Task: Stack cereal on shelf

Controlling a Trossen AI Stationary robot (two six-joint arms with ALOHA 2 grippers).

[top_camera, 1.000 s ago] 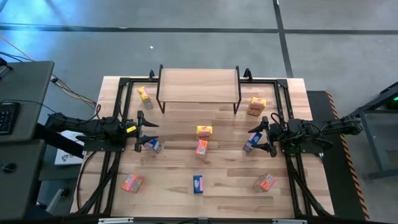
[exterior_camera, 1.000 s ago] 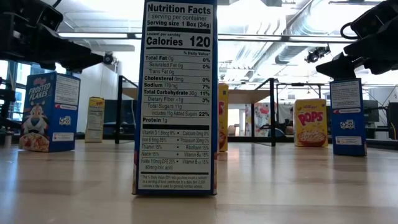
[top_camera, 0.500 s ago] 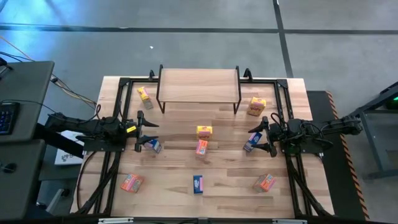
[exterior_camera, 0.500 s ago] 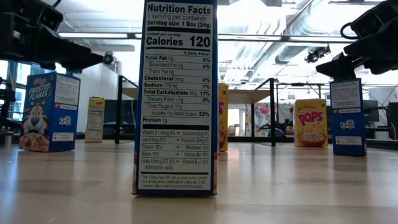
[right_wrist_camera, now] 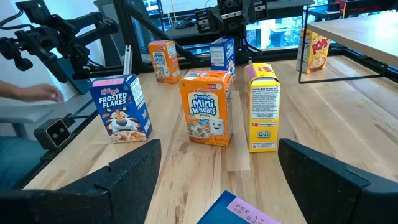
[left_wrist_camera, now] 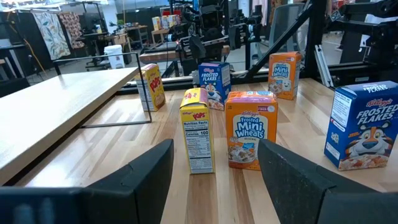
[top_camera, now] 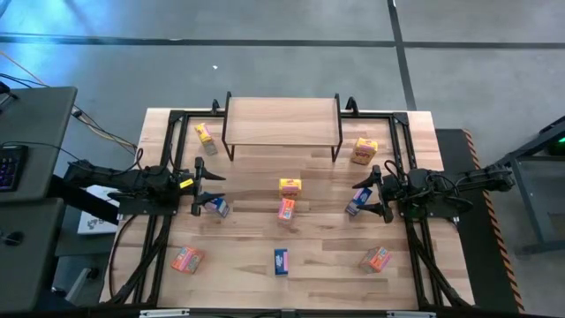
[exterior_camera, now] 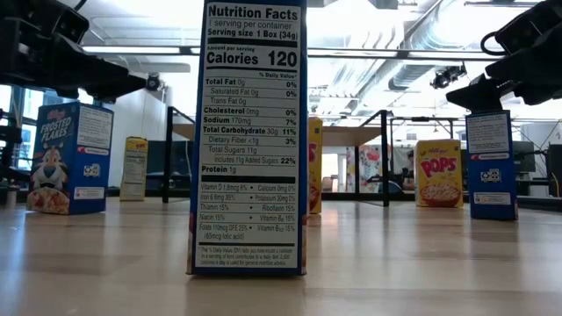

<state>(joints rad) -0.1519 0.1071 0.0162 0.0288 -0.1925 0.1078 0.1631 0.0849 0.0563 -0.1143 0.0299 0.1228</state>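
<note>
Several small cereal boxes stand scattered on the wooden table. The shelf (top_camera: 282, 120), a light wooden top on thin black legs, stands at the table's far edge with nothing on it. My left gripper (top_camera: 208, 186) hovers open and level at the table's left side, beside and above a blue box (top_camera: 219, 208) that stands just outside its near finger. At the right side my right gripper (top_camera: 374, 193) is open, with another blue box (top_camera: 357, 201) standing under the gap between its fingers (right_wrist_camera: 219, 149). At mid-table a yellow box (top_camera: 290, 186) and an orange box (top_camera: 286, 208) stand one behind the other.
Other boxes: yellow ones by the shelf's left leg (top_camera: 205, 134) and off its right end (top_camera: 365, 150), orange ones at the near left (top_camera: 187, 259) and near right (top_camera: 375, 259), a blue one (top_camera: 281, 261) near the front edge. A person's hand (right_wrist_camera: 37, 93) shows beyond the table's front edge.
</note>
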